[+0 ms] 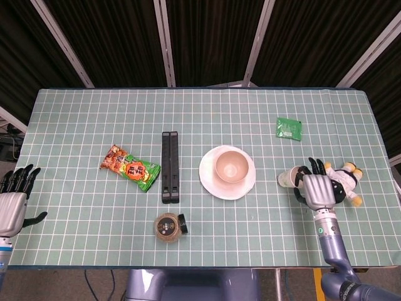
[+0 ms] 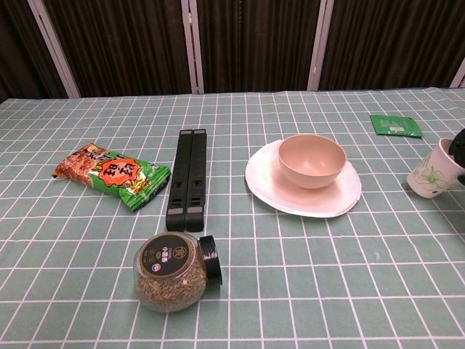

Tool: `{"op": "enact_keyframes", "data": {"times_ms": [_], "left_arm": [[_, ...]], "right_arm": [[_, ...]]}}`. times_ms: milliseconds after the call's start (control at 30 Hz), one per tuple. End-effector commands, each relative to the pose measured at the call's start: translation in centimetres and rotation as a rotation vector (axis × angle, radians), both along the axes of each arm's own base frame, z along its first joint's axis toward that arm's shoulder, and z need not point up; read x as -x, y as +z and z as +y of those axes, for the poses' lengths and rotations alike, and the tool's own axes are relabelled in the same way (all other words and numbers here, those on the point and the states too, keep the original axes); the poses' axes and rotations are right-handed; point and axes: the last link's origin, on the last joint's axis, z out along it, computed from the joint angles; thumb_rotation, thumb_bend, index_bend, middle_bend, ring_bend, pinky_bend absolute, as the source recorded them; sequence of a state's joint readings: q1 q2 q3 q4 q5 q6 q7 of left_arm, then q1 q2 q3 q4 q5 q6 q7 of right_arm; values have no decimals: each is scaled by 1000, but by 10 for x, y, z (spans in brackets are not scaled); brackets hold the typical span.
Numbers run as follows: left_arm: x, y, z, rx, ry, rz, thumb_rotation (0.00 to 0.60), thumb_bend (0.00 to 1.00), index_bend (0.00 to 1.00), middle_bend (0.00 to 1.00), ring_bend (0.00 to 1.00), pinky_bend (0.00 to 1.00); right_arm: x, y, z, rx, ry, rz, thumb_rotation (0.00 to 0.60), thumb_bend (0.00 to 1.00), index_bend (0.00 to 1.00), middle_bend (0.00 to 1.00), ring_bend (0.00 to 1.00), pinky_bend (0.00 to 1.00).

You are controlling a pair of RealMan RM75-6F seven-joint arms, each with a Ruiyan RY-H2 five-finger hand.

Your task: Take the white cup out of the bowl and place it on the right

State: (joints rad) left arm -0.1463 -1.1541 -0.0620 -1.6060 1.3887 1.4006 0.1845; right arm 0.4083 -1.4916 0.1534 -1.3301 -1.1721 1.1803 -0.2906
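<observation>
Pink round bowl (image 1: pixel 230 167) sits on white round plate (image 1: pixel 213 184), mid worktop (image 1: pixel 207 113). Left of plate: black long bar pair (image 1: pixel 170 167), then orange-green snack packet (image 1: pixel 130 167). Glass jar of seeds with black lid (image 1: pixel 170 226) lies in front of the bars. White tilted cup (image 2: pixel 431 174) right of plate, at right hand (image 1: pixel 317 190). Green flat sachet (image 1: pixel 289 128) behind cup. Plush toy figure (image 1: pixel 346 180) just right of the hand.

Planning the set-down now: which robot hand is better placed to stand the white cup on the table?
The right robot hand: it already holds the tilted white cup right of the bowl. The left robot hand sits at the left edge.
</observation>
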Motion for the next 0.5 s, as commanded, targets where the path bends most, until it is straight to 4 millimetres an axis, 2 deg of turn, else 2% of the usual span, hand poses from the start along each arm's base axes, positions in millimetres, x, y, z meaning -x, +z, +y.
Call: {"op": "enact_keyframes", "data": {"times_ms": [33, 100, 333, 500], "left_arm": [[0, 0, 0, -1, 1, 0, 600, 0, 0, 0, 0, 0], [0, 0, 0, -1, 1, 0, 600, 0, 0, 0, 0, 0], [0, 1, 0, -1, -1, -3, 600, 0, 0, 0, 0, 0], [0, 1, 0, -1, -1, -3, 600, 0, 0, 0, 0, 0]], "right_arm": [[0, 1, 0, -9, -5, 7, 600, 283, 627, 201, 0, 0], [0, 2, 1, -17, -5, 16, 600, 271, 618, 180, 0, 0], [-5, 8, 5, -25, 7, 28, 600, 259, 487, 93, 0, 0], [-8, 9, 7, -28, 20, 30, 600, 255, 459, 79, 0, 0]]}}
